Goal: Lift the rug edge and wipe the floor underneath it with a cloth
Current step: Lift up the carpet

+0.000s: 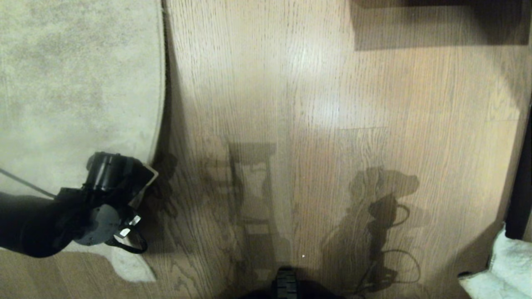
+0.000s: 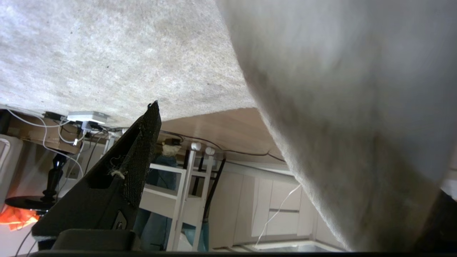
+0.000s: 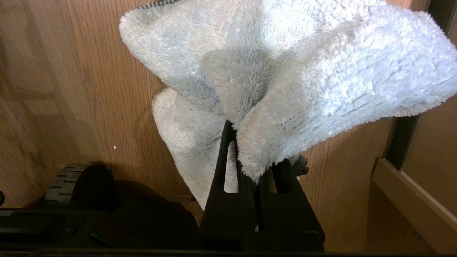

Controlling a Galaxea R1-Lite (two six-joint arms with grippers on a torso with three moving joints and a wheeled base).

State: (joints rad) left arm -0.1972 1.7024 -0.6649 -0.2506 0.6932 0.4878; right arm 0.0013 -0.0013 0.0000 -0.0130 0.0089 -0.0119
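Observation:
The big beige rug covers the left of the wood floor, and the rug edge runs straight toward me. My left gripper sits low at that edge near the rug's corner. In the left wrist view it is open: one black finger shows in front of the pile, while a raised fold of rug close by hides the other. My right gripper is shut on the fluffy pale blue-white cloth, which also shows at the lower right.
A dark piece of furniture stands at the far right, and a dark upright at the right edge. My base wheel is at the bottom centre. Beyond the rug are a white shelf frame, cabinets and cables.

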